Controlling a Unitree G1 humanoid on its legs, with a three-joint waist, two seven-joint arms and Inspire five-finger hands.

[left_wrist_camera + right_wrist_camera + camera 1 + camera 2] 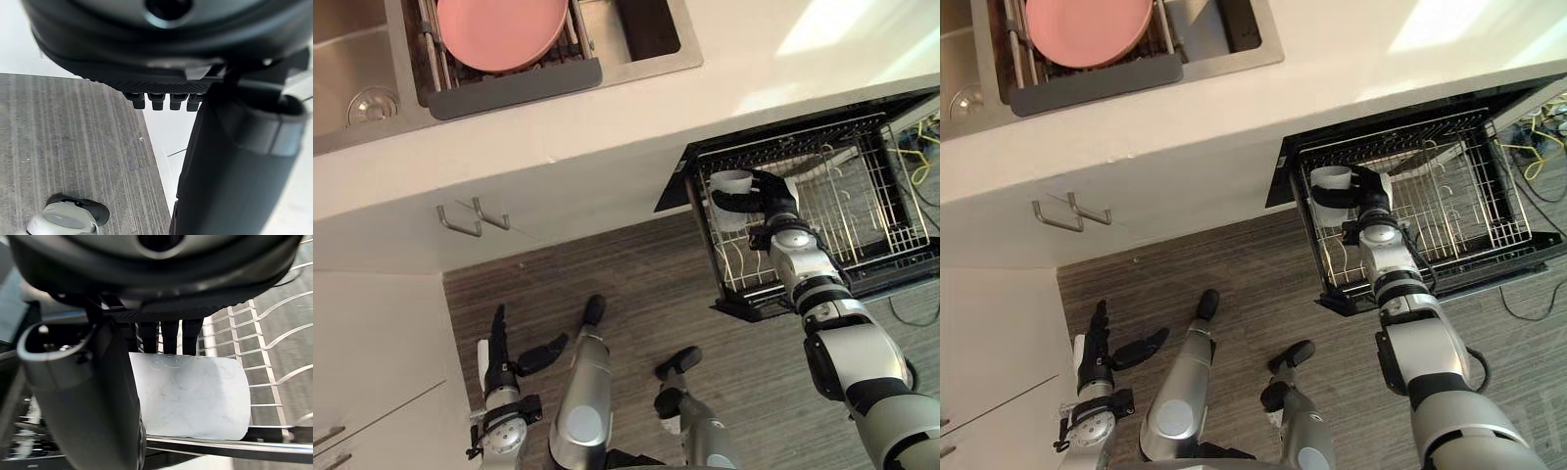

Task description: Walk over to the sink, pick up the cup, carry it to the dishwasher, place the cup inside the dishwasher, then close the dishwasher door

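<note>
Left eye view | right hand (771, 201) clasps cup (190, 396) over rack (871, 211), right of frame | left hand (497, 348) slack, lower left | risk: cup snags a tine, tips or slips when let go

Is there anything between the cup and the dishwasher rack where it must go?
Nothing visible. The right robot hand holds the cup over the pulled-out rack, and the wire section under it looks free of dishes. The left robot hand hangs open by the cabinet.
</note>
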